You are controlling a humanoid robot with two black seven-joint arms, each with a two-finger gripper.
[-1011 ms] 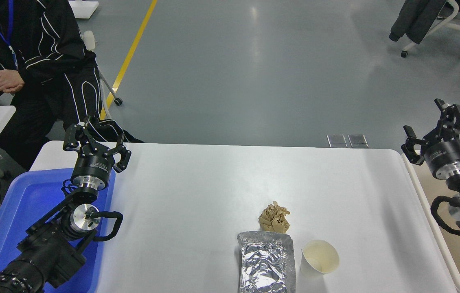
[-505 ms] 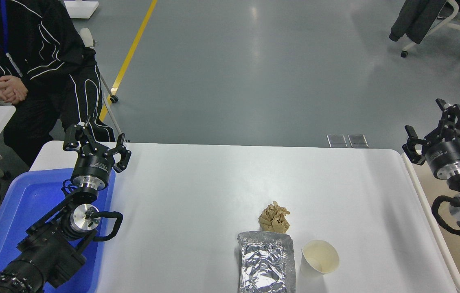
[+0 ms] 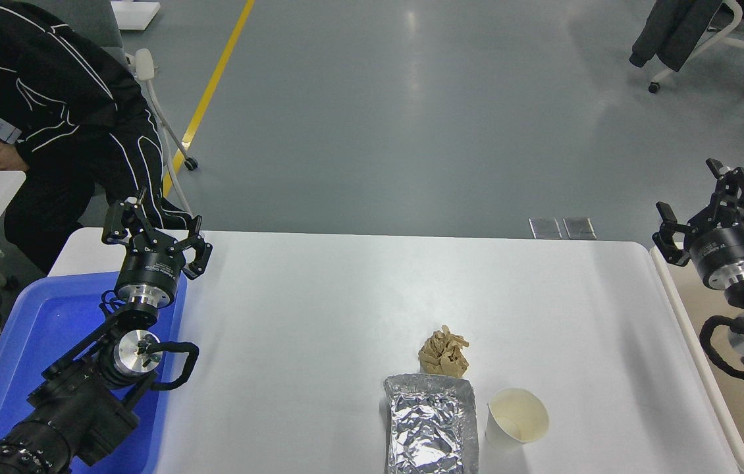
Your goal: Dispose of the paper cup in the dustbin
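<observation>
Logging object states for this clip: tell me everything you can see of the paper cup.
The paper cup is small, plain white and tapered, with a cream inside and a rolled rim; it looks like thin paper. It stands upright and open on the white table near its front edge, apparently empty. It is just right of the silver foil pouch, very close; contact cannot be told. Neither gripper touches it: the right gripper is raised far off, over by the dustbin.

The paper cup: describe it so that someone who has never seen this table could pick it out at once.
Start at the white table and go to its near edge, right of centre. There a crinkled silver foil pouch lies flat; the paper cup stands upright just right of it. It is the only round, smooth white thing there, open-topped with a cream inside.
</observation>
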